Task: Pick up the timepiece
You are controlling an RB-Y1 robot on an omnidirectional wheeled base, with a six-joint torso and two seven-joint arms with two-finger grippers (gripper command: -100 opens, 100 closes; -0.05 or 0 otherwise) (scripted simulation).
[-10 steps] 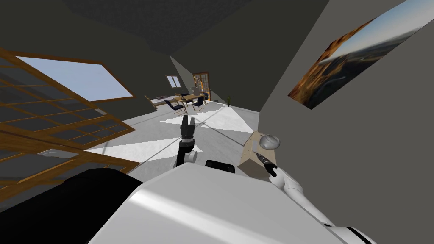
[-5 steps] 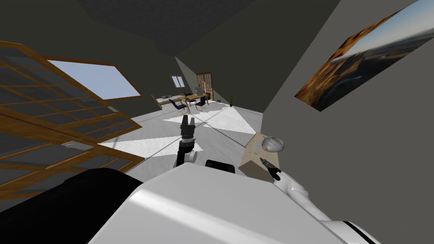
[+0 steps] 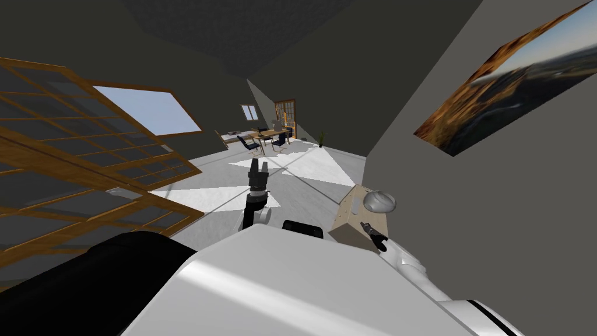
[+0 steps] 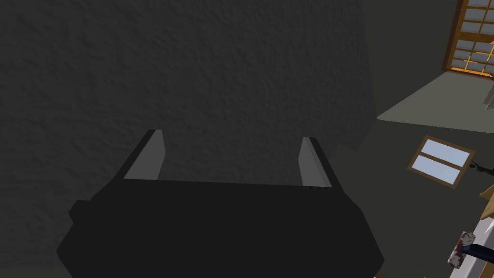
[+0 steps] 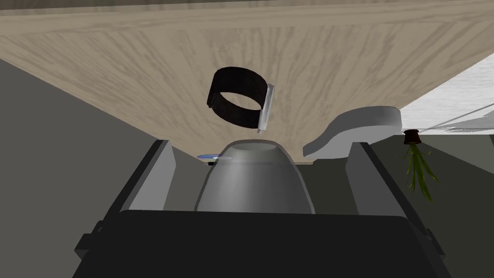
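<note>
The timepiece is a wristwatch (image 5: 239,104) with a black band and a thin pale face. It lies on a light wood cabinet top (image 5: 120,72) a little beyond my right gripper (image 5: 259,145). That gripper is open. A grey dome-shaped object (image 5: 253,181) stands beyond its fingers, farther off than the watch, and neither finger touches it. In the head view the right gripper (image 3: 366,226) hovers at the cabinet (image 3: 344,219) by the right wall, just below the grey dome (image 3: 379,202). My left gripper (image 4: 231,157) is open and empty, and the left arm (image 3: 256,186) is raised ahead of me.
A grey curved object (image 5: 357,128) and a small shiny disc (image 5: 212,157) also lie on the cabinet top. The grey wall (image 3: 495,221) runs right behind the cabinet. A potted plant (image 5: 417,166) stands beyond, and a wooden lattice window (image 3: 70,169) is on the left.
My head view has swung a little, so the window, the wall picture and the cabinet have slid rightwards. The right gripper stays beside the grey dome, slightly lower. The left arm is unmoved.
</note>
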